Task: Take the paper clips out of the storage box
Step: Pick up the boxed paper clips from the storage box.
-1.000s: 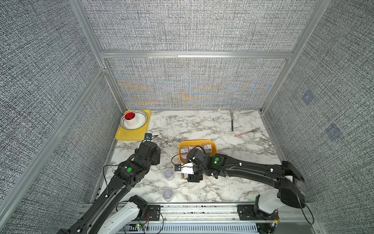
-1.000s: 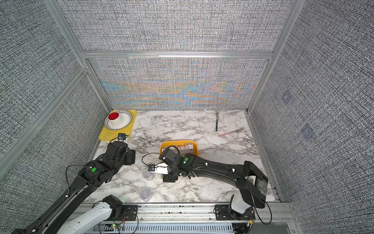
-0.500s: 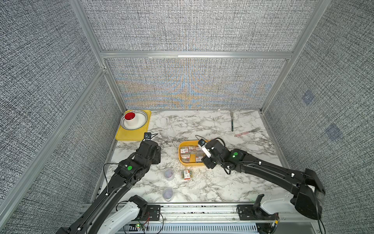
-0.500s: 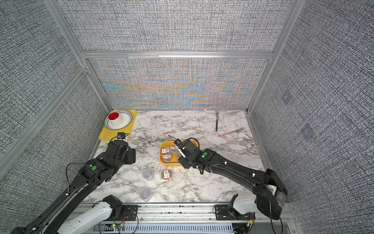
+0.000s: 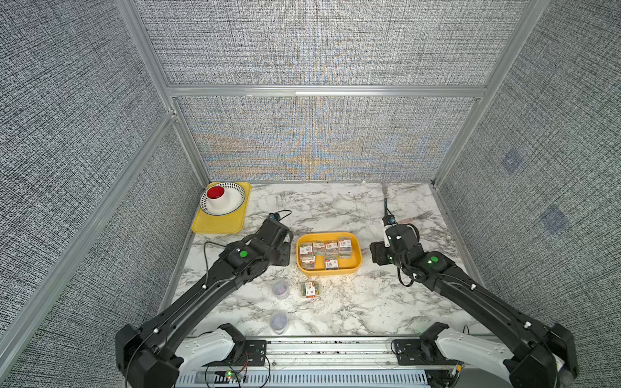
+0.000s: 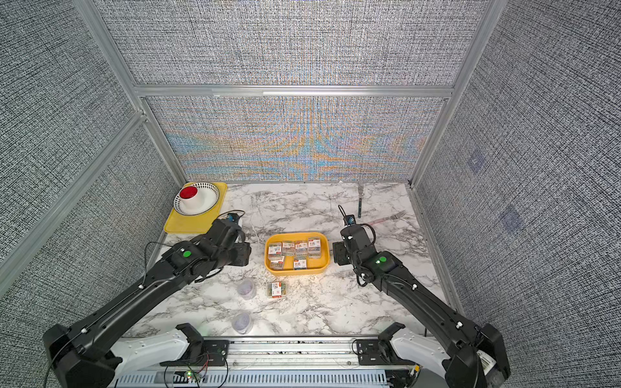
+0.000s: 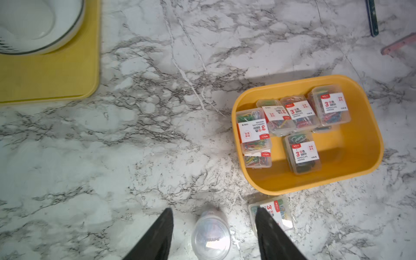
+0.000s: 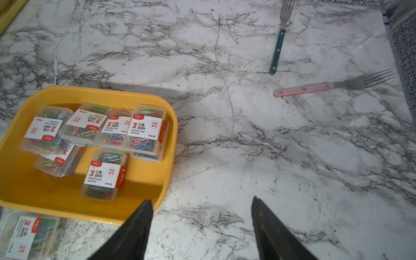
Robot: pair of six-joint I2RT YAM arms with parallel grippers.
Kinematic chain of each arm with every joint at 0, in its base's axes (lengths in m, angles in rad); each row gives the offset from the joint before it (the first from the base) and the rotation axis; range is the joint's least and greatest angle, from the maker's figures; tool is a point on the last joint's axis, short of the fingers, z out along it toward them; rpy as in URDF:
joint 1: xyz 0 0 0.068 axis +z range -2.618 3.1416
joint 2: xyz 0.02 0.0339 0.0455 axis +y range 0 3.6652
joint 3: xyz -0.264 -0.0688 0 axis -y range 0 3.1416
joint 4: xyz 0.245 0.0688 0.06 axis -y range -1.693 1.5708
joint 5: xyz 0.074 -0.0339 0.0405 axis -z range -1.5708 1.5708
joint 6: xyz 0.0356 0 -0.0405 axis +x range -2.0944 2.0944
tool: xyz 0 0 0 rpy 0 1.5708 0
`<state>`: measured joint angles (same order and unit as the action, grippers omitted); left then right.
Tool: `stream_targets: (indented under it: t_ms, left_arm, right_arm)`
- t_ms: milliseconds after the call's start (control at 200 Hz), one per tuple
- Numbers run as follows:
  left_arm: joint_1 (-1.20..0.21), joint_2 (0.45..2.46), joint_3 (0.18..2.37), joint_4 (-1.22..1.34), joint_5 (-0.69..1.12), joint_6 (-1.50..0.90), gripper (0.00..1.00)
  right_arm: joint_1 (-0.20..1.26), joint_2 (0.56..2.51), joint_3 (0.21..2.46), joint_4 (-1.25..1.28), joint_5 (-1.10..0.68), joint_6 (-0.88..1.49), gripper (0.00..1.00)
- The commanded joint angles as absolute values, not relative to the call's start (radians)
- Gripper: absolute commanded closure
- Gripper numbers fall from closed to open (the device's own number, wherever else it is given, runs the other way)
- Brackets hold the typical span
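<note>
Left wrist view: the left claw (image 7: pixel 213 210) stands open, its two dark fingers (image 7: pixel 157 236) well apart and gripping nothing. Through the gap a round tub (image 7: pixel 210 236) shows, standing on the marble bench (image 7: pixel 112 146). A loose pack (image 7: pixel 273 212) of coloured clips lies just beside the tub, partly hidden by one finger. Just past that pack sits the storage box (image 7: pixel 369 139). Seven labelled packs of paper clips (image 7: pixel 301 155) are inside it, two of them half buried under others.

Right wrist view: the right claw (image 8: pixel 201 199) is open too and empty, over bare marble near a corner of the storage box (image 8: pixel 22 193). Farther off lie a green-handled fork (image 8: pixel 278 49) and a pink-handled fork (image 8: pixel 315 89), apart from each other.

In both top views the storage box (image 5: pixel 358 250) (image 6: pixel 324 242) sits at the lower middle of the frame, between the two claws. Below it in a top view are the loose pack (image 5: pixel 309 289) and, to its left, the round tub (image 5: pixel 280 289). A second round tub (image 5: pixel 279 320) stands lower still, near the bench's front edge. At the upper left of the bench a flat yellow tray (image 5: pixel 218 225) carries a patterned bowl (image 5: pixel 235 205) with a white, red-filled cup (image 5: pixel 215 194) in it.
</note>
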<state>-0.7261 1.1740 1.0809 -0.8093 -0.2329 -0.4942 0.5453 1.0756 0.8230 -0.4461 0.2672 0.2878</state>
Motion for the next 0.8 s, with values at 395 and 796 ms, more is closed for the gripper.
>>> stream_targets:
  t_ms: [395,796]
  left_arm:
    - [-0.86,1.556,1.326,-0.883,-0.245,-0.591,0.39]
    - [-0.886,1.864,1.614,-1.018,-0.213,-0.547,0.35]
  right_arm:
    - [0.428,1.069,0.821,-0.419,0.175,0.344,0.28]
    - [0.416,1.054,0.843,-0.475,0.18,0.324,0.29]
